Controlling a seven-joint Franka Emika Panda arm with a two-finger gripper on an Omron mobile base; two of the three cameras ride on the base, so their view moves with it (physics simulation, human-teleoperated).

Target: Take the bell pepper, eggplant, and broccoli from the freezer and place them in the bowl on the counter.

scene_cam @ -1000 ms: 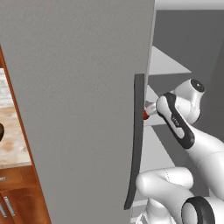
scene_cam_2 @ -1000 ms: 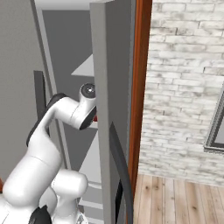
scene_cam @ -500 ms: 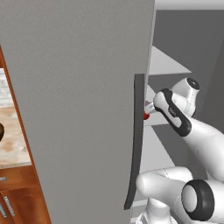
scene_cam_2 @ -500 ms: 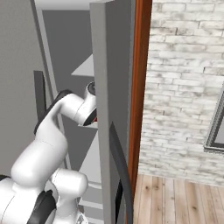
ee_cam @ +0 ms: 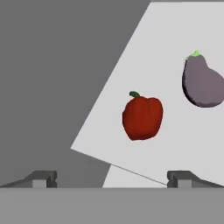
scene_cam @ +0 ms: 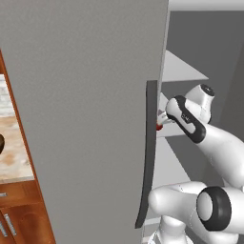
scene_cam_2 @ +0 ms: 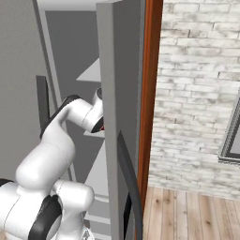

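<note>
On a pale freezer shelf (ee_cam: 175,144) lie the red bell pepper (ee_cam: 142,117) and, to its upper right, the purple eggplant (ee_cam: 202,81). My gripper (ee_cam: 111,179) is open, its two fingertips (ee_cam: 41,178) spread wide short of the pepper, with nothing between them. From the base, my arm reaches into the freezer past the open grey door (scene_cam: 86,119) and its dark handle (scene_cam: 147,157). A red bit of the pepper (scene_cam: 158,127) peeks out by the hand. The broccoli is hidden. A dark sliver of the bowl (scene_cam: 1,143) shows on the counter (scene_cam: 14,159).
The second freezer door (scene_cam_2: 115,122) stands open to my right, edge on, with a dark curved handle (scene_cam_2: 129,183). Beyond it are a white brick wall (scene_cam_2: 197,93) and a wooden floor (scene_cam_2: 187,215). Reddish-brown cabinets (scene_cam: 19,219) sit under the counter.
My elbow has risen, and the hand has edged a little deeper toward the shelf. The doors and vegetables have stayed put.
</note>
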